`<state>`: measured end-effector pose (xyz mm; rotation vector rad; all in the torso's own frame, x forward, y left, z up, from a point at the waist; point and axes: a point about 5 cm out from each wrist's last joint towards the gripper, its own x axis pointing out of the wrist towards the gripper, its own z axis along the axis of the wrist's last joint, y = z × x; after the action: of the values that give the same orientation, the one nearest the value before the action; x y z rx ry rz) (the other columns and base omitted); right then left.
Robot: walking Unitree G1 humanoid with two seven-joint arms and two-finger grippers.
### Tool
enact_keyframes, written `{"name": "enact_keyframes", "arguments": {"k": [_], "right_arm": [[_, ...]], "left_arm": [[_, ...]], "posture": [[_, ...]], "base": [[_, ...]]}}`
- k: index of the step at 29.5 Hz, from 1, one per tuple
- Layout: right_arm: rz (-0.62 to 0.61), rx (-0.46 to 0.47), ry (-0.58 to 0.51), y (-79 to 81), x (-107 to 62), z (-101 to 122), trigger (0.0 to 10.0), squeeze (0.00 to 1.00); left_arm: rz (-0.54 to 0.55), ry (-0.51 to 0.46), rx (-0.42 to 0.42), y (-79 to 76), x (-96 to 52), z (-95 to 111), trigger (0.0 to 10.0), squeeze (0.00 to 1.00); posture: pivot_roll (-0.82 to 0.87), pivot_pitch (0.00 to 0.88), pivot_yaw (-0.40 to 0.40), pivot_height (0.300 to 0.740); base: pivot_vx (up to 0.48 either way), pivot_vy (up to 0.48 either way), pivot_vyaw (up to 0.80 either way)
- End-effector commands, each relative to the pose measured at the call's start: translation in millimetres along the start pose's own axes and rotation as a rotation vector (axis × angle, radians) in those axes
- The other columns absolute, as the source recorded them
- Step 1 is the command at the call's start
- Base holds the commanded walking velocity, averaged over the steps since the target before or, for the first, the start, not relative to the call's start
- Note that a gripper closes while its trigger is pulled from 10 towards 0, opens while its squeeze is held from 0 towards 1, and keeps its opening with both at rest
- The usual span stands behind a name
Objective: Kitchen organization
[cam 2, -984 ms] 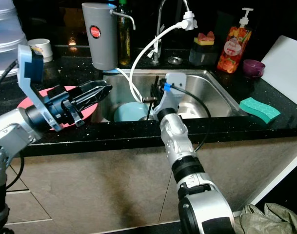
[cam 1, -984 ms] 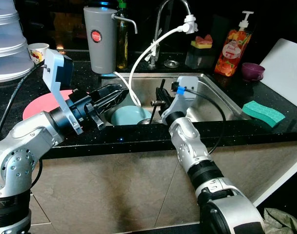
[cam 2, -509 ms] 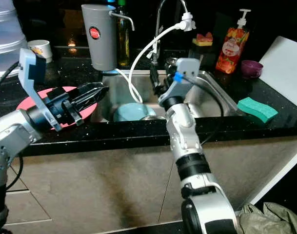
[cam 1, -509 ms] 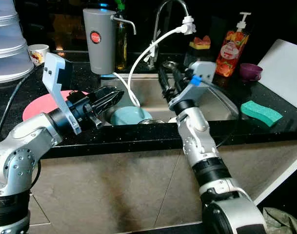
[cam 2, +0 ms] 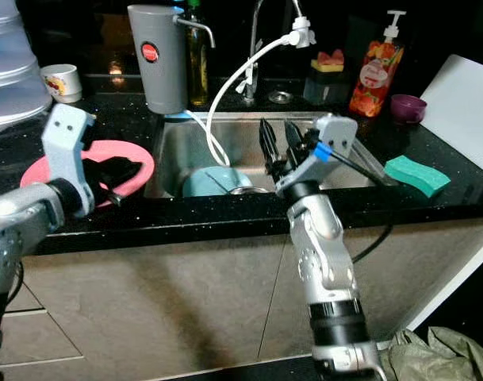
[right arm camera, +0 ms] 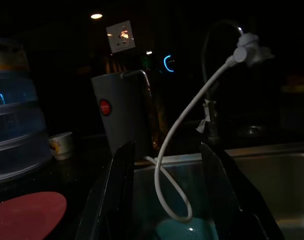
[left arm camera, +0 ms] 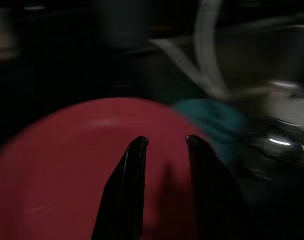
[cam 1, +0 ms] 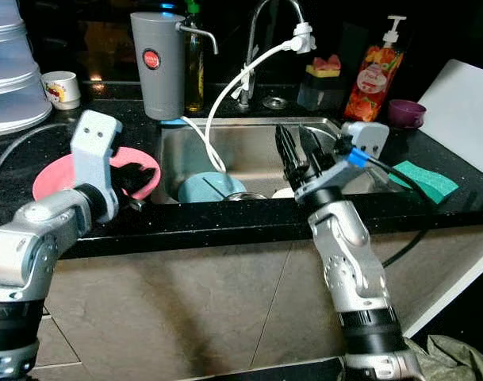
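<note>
On the black speckled bench point(cam 1: 225, 218), beside the steel sink point(cam 1: 249, 147) where a teal round bowl point(cam 1: 201, 189) is kept, a flat pink round plate point(cam 1: 51, 176) lies; the left gripper point(left arm camera: 164, 142) is poised over it, fingers parted and empty, probably for lifting, while the right gripper point(cam 1: 298, 151) is raised above the sink, spread open.

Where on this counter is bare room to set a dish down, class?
Bare black counter lies to the right of the green sponge. Crowded: the back edge by the grey water filter and soap bottle, and the left side holding the pink plate.
</note>
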<state>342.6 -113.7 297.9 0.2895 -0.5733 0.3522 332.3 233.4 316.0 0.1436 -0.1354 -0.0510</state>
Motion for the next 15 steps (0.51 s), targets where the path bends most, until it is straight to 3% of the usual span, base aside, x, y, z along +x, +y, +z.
{"name": "enact_keyframes", "arguments": {"k": [1,4,7,8,10,11,15], "right_arm": [[-0.001,0.016,-0.007,1.1,-1.4,3,10.0,0.0],[-0.001,0.018,-0.006,1.6,-1.1,4,10.0,0.0],[0.003,0.017,-0.004,2.0,0.1,7,10.0,0.0],[0.003,0.017,-0.004,2.0,0.1,7,10.0,0.0],[-0.001,0.016,0.0,1.0,0.2,9,10.0,0.0],[-0.001,0.016,0.0,1.0,0.2,9,10.0,0.0],[-0.007,0.013,0.005,0.1,-0.6,13,10.0,0.0]], "left_arm": [[0.084,0.03,0.019,10.8,-0.2,-4,10.0,0.0],[0.167,0.044,-0.013,20.9,0.5,-7,10.0,0.0],[0.338,0.031,-0.197,45.2,0.4,-8,10.0,0.0],[0.338,0.031,-0.197,45.2,0.4,-8,10.0,0.0],[0.398,0.023,-0.315,53.9,0.0,-9,10.0,0.0],[0.398,0.023,-0.315,53.9,0.0,-9,10.0,0.0],[0.504,0.013,-0.515,66.6,-1.4,-14,10.0,0.0]], "posture": [[0.13,0.151,-0.046,0.74],[0.13,0.15,-0.046,0.74],[0.13,0.148,-0.047,0.74],[0.13,0.148,-0.047,0.74],[0.13,0.148,-0.049,0.74],[0.13,0.148,-0.049,0.74],[0.13,0.149,-0.048,0.74]], "base": [[0.0,0.0,0.0],[0.0,0.0,0.0],[0.0,0.0,0.0],[0.0,0.0,0.0],[0.0,0.0,0.0],[0.0,0.0,0.0],[0.0,0.0,0.0]]}}
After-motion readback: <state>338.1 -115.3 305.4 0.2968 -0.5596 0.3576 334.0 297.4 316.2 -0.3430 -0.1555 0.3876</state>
